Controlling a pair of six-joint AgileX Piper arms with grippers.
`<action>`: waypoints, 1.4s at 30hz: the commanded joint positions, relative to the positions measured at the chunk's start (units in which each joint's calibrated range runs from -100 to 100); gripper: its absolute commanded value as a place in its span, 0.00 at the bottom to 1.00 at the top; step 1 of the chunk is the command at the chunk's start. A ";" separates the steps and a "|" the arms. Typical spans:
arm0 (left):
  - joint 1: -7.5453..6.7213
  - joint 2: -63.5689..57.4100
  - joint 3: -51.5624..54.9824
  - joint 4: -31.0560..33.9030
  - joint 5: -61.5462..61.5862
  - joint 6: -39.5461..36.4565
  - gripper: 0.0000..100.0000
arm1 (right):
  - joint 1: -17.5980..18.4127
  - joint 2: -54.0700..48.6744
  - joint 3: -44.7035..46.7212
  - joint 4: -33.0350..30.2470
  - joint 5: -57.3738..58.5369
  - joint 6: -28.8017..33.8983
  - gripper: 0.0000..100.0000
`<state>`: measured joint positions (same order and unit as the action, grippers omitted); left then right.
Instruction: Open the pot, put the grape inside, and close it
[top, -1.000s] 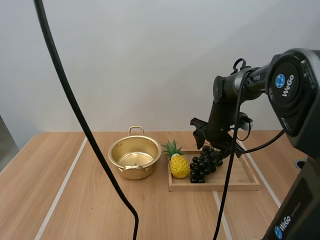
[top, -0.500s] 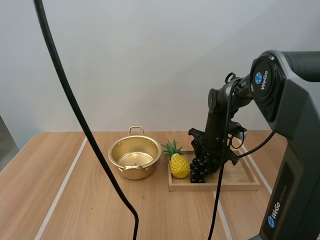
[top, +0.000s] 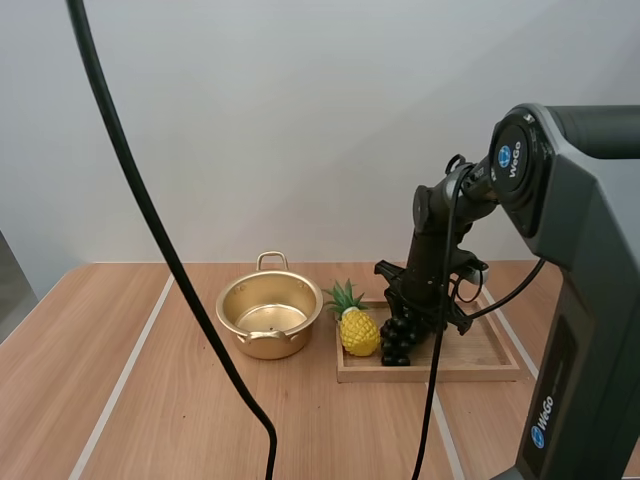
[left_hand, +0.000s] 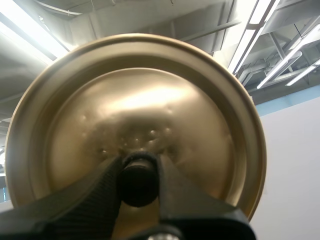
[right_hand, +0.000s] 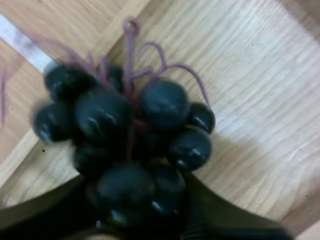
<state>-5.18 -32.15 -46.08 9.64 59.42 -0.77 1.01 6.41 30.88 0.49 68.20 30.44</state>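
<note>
The open gold pot (top: 268, 315) stands on the table left of the wooden tray (top: 480, 365). A dark bunch of grapes (top: 397, 342) lies at the tray's left end. My right gripper (top: 412, 318) is down on the bunch. In the right wrist view the grapes (right_hand: 135, 140) fill the space between the gripper's (right_hand: 137, 200) two fingers, which stand apart, one on each side of the lowest berries. In the left wrist view my left gripper (left_hand: 138, 170) is shut on the black knob (left_hand: 137, 182) of the gold lid (left_hand: 135, 100), held up away from the table.
A yellow toy pineapple (top: 357, 330) stands at the tray's left edge, between the pot and the grapes. The pot's near handle faces the front. Bare wooden table lies in front of and to the left of the pot.
My right arm has come down from above the tray until its gripper reaches the grapes. The pot and pineapple have not moved.
</note>
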 joint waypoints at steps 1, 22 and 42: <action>-0.15 -0.36 -0.30 0.25 -1.80 -0.58 0.00 | 0.03 -0.04 -0.18 0.23 0.72 -0.65 0.00; -0.15 -0.36 -0.30 0.25 -1.80 -0.58 0.00 | 0.03 -24.60 -0.64 1.30 -3.68 -5.87 0.00; -0.15 -0.36 -0.30 0.25 -1.80 -0.58 0.00 | 0.20 -53.07 -0.64 1.27 -43.78 -18.06 0.00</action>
<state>-5.18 -32.15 -46.08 9.64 58.96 -0.77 1.09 -44.41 30.88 2.07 32.89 17.19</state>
